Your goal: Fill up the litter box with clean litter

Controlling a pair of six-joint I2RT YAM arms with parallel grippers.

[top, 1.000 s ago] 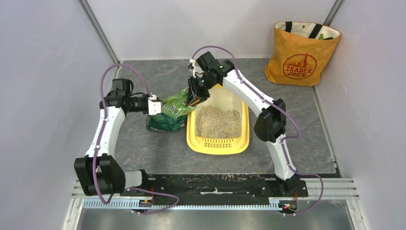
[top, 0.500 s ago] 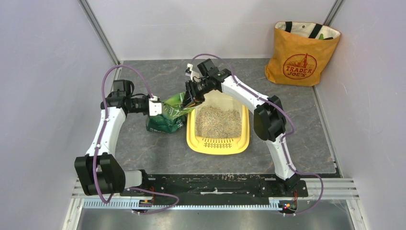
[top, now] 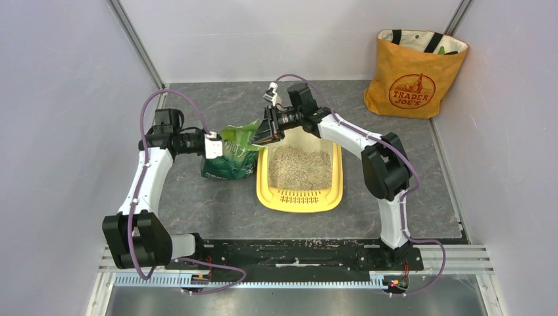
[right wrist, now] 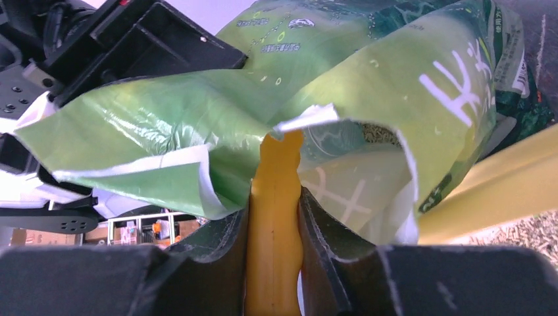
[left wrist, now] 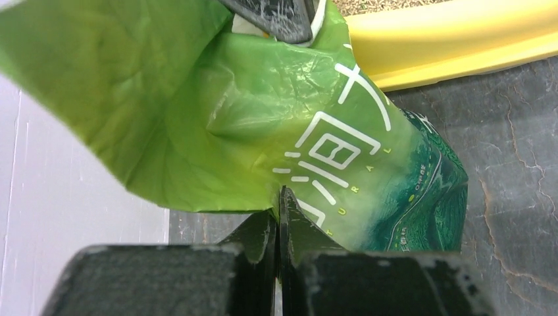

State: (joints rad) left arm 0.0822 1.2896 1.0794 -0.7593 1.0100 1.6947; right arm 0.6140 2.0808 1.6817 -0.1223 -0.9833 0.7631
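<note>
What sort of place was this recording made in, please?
Most likely a lab robot cell, not a home: plain pale wall panels box in a grey mat, and a metal rail runs along the near edge. The yellow litter box, green litter bag and Trader Joe's tote look like staged props.

The left arm (top: pixel 148 181) rises from its near-left base toward the far side, bends at the wrist and points its left gripper (top: pixel 212 146) to the right. Its jaws are pressed together, pinching an edge of the green bag (left wrist: pixel 217 125). The right arm (top: pixel 355 138) climbs from the near-right base, folds at the elbow and stretches far and left. Its wrist is tilted so that the right gripper (top: pixel 268 131) faces left, toward the other gripper and near it. Its fingers (right wrist: pixel 230 243) clamp the handle of the yellow scoop (right wrist: pixel 276 230).
</note>
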